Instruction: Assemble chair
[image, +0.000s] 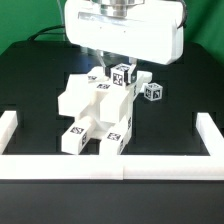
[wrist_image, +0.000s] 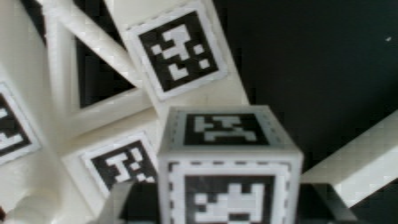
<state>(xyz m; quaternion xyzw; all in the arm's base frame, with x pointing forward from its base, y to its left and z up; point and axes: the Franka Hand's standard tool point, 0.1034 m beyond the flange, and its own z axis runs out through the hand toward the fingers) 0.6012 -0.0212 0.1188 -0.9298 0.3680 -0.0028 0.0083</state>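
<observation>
Exterior view: one white chair cluster is sitting mid-counter, with one loose tagged cube lying just beside it. The tool is hanging over the cluster, gripping a small tagged cube. Wrist view: one tagged block is filling the front, with one slatted piece standing behind.

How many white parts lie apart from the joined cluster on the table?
1: a small tagged block, at the exterior view's right of the chair cluster. Others may be hidden.
</observation>
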